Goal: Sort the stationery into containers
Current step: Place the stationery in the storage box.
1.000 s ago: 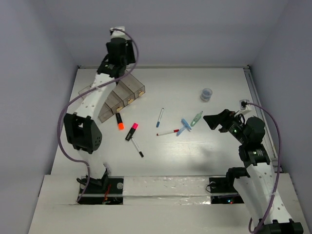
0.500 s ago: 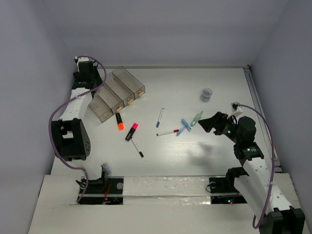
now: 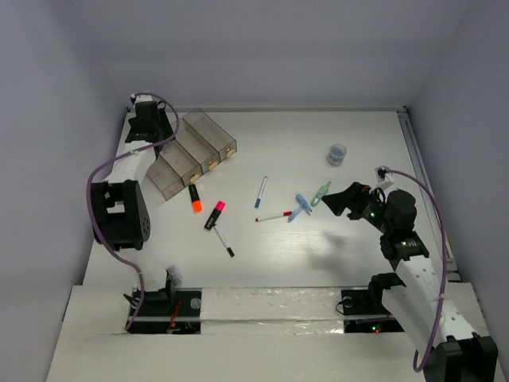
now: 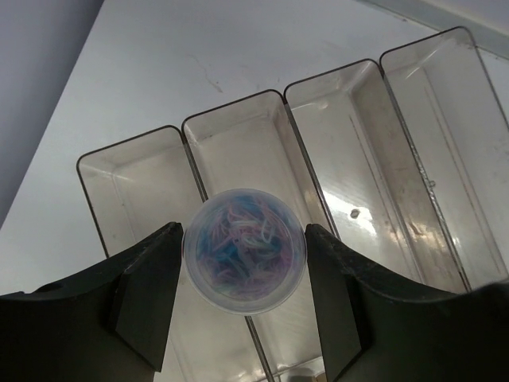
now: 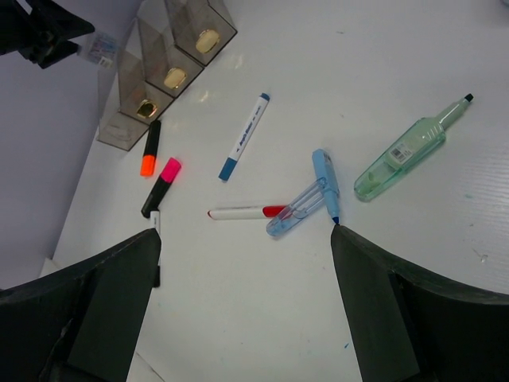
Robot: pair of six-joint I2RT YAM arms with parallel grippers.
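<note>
Four joined smoky clear bins [image 3: 208,140] stand at the far left and fill the left wrist view [image 4: 350,143]. My left gripper [image 3: 148,121] is shut on a round clear tub of small blue and pink bands, held above the divider between the two left bins. My right gripper [image 5: 246,318] is open wide and empty, above the table near two blue pieces [image 5: 306,207] and a pale-green bottle-shaped pen. White pens with blue [image 5: 244,137], red [image 5: 246,212] and black [image 3: 223,240] tips lie mid-table. Orange [image 3: 194,198] and pink [image 3: 215,215] highlighters lie near the bins. A second clear tub stands far right.
Grey walls close in the table on the left, back and right. The left arm's cable [image 3: 99,191] loops along the left edge. A taped strip [image 3: 262,306] runs along the near edge between the arm bases.
My left arm swung from over the bins to the far left corner, then edged right toward them. My right gripper shifted slightly left and lower.
</note>
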